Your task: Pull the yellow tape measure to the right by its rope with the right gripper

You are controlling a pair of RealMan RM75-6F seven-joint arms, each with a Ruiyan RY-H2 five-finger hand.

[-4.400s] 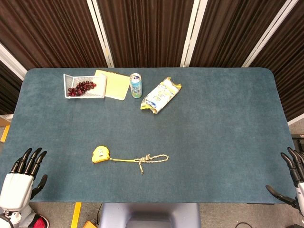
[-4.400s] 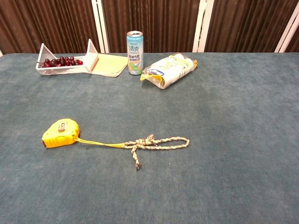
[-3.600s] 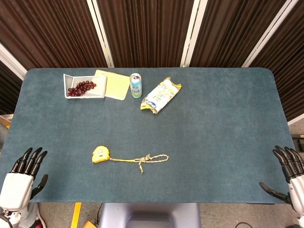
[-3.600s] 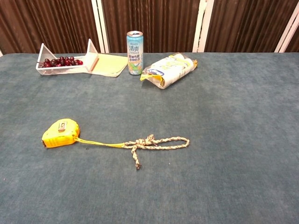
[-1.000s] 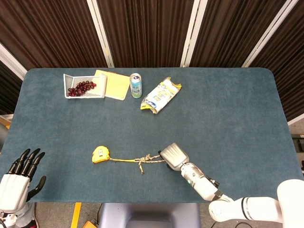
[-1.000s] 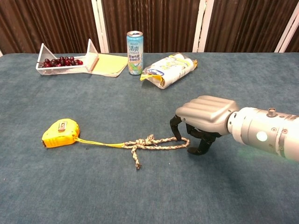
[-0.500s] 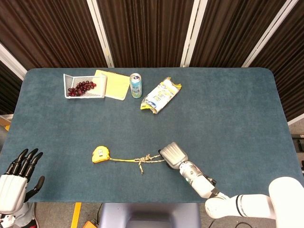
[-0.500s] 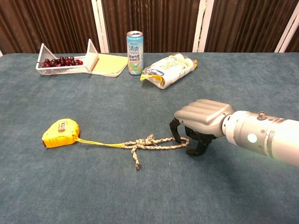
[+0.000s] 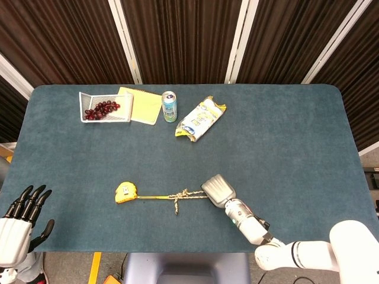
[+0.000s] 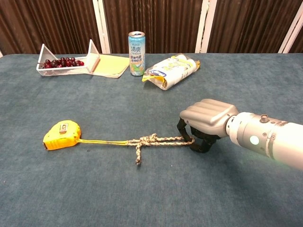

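The yellow tape measure [image 9: 125, 192] [image 10: 61, 134] lies on the blue table left of centre. Its braided rope [image 9: 188, 195] [image 10: 156, 140] runs straight and taut to the right, with a knot and a loose tail midway. My right hand [image 9: 218, 191] [image 10: 204, 123] sits over the rope's right end, palm down, fingers curled around the loop and holding it. My left hand [image 9: 21, 223] hangs off the table's front left corner with fingers spread, holding nothing; the chest view does not show it.
At the back of the table stand a white wire basket of cherries [image 9: 105, 107] [image 10: 64, 62], a yellow notepad [image 9: 143, 105] [image 10: 112, 64], a drink can [image 9: 170, 106] [image 10: 136, 47] and a snack bag [image 9: 201, 118] [image 10: 171, 70].
My right hand's fingers have closed on the rope loop and drawn it slightly right. The loop has flattened and the rope has gone taut. The tape measure has barely shifted.
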